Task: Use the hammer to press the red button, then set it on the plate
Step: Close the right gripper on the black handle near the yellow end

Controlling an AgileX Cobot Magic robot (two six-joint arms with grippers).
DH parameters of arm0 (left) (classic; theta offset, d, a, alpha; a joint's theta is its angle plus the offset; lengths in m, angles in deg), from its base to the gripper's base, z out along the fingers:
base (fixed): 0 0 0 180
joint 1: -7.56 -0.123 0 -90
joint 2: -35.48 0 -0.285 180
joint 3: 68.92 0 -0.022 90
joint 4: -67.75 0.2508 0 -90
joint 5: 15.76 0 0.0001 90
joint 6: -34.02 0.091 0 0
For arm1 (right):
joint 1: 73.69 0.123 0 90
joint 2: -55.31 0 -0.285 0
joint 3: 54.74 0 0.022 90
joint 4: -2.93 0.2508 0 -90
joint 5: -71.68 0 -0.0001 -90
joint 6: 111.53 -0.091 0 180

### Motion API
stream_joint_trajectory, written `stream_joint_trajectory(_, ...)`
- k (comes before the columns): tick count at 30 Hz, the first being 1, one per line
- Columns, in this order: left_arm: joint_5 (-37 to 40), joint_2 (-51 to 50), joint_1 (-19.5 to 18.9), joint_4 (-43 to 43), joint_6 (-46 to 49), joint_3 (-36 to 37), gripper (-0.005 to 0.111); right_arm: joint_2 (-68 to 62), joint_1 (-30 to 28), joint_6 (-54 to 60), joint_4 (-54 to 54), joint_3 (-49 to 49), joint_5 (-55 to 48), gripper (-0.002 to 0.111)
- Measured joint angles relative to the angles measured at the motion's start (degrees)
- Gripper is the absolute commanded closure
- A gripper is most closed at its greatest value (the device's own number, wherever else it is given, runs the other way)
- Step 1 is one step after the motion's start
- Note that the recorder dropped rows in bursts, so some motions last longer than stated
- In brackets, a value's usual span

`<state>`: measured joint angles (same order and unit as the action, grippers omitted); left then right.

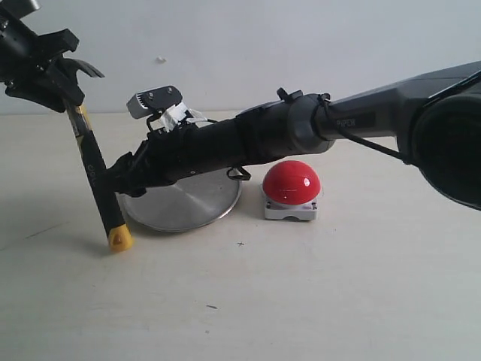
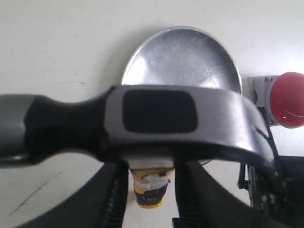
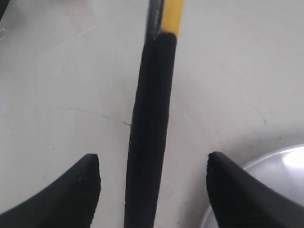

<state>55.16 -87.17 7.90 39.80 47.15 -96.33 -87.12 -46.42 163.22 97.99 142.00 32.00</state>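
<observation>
The hammer (image 1: pixel 95 171) stands steeply tilted at the left, its yellow butt touching the table. My left gripper (image 1: pixel 66 94) is shut on it at the yellow neck just under the head; the dark head (image 2: pixel 180 118) fills the left wrist view, with fingers (image 2: pixel 116 190) either side of the neck. My right gripper (image 1: pixel 120 171) reaches across from the right. It is open, its fingertips (image 3: pixel 90 166) standing apart from the black handle (image 3: pixel 149 118) between them. The silver plate (image 1: pixel 188 204) lies behind the right arm. The red button (image 1: pixel 291 183) sits to the right of the plate.
The right arm (image 1: pixel 248 139) stretches low across the plate's back half. The button's grey square base (image 1: pixel 289 212) rests on the pale table. A white wall stands behind. The plate's rim (image 3: pixel 266 166) shows beside one right finger.
</observation>
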Motion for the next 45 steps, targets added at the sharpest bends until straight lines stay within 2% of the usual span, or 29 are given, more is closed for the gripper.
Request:
stream_joint_trajectory(7, 0.0, 1.15, 0.0, 0.0, 0.0, 0.34, 0.107, -0.47, 1.11, 0.0, -0.47, 1.41, 0.2, 0.045)
stream_joint_trajectory(17, 0.0, 1.83, 0.0, 0.05, 0.0, 0.95, 0.107, -0.47, 4.79, -1.03, -1.1, 4.67, 6.26, 0.045)
stream_joint_trajectory(28, 0.0, 3.17, 0.0, 0.44, 0.0, 0.95, 0.107, -2.46, 4.79, -7.5, -10.77, 4.67, 5.25, 0.045)
stream_joint_trajectory(33, 0.0, 3.17, 0.0, 0.44, 0.0, 0.95, 0.107, -2.96, 4.79, -7.91, -10.4, 4.71, 5.14, 0.045)
stream_joint_trajectory(45, 0.0, 3.17, 0.0, 0.44, 0.0, 0.95, 0.107, -4.37, 4.79, -1.93, -1.81, 4.71, 6.1, 0.049)
